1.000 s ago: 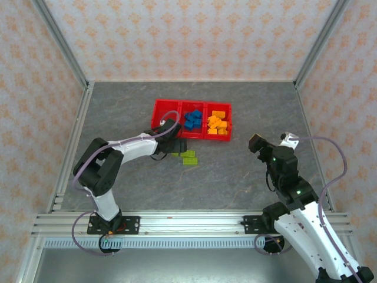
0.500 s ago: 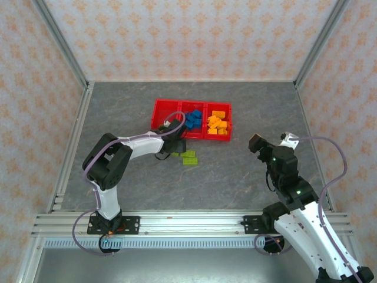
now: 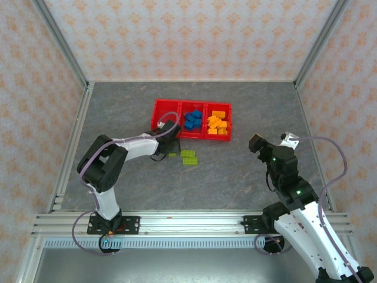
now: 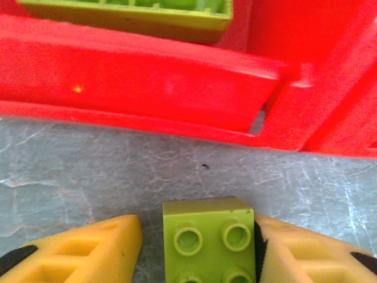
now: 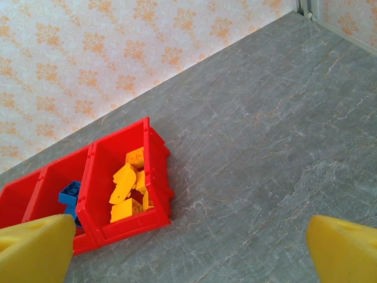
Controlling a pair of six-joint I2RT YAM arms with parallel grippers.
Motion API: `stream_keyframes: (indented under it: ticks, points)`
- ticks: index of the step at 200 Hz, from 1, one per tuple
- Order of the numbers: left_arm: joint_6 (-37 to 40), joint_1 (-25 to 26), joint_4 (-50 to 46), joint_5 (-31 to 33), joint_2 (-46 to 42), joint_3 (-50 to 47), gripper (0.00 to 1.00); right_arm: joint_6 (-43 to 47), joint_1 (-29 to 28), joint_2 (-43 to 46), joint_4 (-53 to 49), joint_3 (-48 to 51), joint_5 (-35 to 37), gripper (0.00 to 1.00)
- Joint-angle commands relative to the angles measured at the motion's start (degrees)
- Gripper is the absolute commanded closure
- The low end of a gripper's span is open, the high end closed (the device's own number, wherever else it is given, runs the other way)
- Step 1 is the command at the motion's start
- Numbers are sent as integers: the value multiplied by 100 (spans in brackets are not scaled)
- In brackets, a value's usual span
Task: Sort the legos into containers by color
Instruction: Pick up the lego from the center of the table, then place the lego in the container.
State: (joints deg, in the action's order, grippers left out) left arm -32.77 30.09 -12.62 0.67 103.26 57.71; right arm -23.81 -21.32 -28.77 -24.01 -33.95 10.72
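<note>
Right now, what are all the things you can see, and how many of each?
tray: one, red, three compartments, mid-table.
blue bricks: several, blue, middle compartment.
orange-yellow bricks: several, orange-yellow, right compartment.
loose green bricks: at least three, lime, on the table before the tray.
green brick in tray: one, lime, behind its near wall.
table: one, grey.
left claw: yellow fingers, open around a lime brick beside the tray.
right claw: yellow fingers, open, above the table.

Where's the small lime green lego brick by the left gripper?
In the left wrist view, the lime green brick sits between the left gripper's yellow fingers, touching one of them, over the gray table before the red tray's wall.
</note>
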Motion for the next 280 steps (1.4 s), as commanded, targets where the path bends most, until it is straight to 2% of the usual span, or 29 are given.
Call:
stream_keyframes:
  ticks: [1,15,44,78,130,165,197,237,280]
  points:
    - [-245,-152,-168,162,-136,-314,51,35,5,3,89,82,136,0]
    - [-260,-152,-18,171,-307,-441,61,34,1,3,97,78,115,0]
    - [-396,-155,211,249,-895,-749,69,34,2,-5,55,56,102,0]
    - [-423,-149,-44,387,-1537,-716,75,24,5,-5,76,73,114,0]
    - [-41,-159,-599,926,-2346,-131,74,31,5,-97,72,69,114,0]
    - [597,-396,-900,1146,-1892,726,74,17,5,-98,39,48,123,0]
    - [992,-785,-1005,883,-1064,1557,74,6,-1,-75,28,47,150,0]
    - [1215,-981,-1044,585,-81,2361,73,20,0,-67,41,55,148,0]
    - [1282,-1040,-766,452,490,2669,71,51,5,-148,72,64,97,0]
